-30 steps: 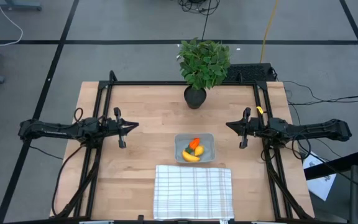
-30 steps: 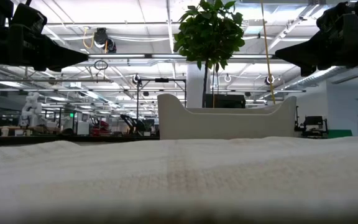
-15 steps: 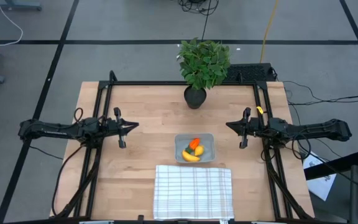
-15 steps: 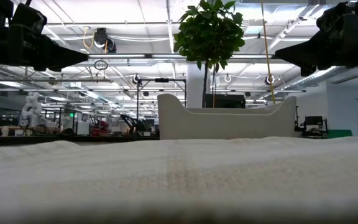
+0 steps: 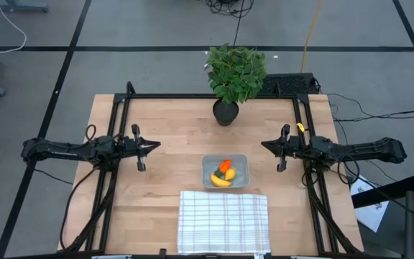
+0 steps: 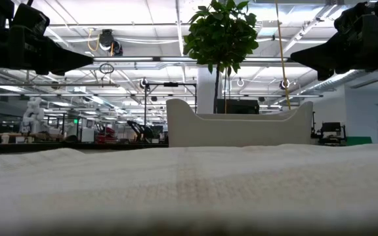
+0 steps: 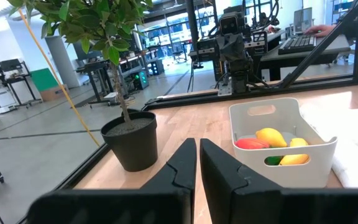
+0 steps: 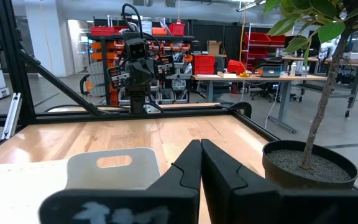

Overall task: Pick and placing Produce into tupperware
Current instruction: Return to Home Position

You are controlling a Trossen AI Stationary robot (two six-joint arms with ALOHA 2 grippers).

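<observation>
In the tupperware (image 5: 206, 173), mid-table between the arms: carrot (image 5: 225, 165), banana (image 5: 221, 181), round yellow fruit (image 5: 229, 175). The left gripper (image 5: 155, 145) and right gripper (image 5: 265, 146) were both pinched closed on nothing, tips facing inward. The right one sat nearer it.

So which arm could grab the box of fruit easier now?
Probably the right arm: the right gripper sits nearer the tupperware than the left gripper does. Both are shut and hold nothing, so neither has to put something down first.

Blurred cloth (image 6: 189, 190) hides the tupperware (image 6: 239, 128) base.
</observation>
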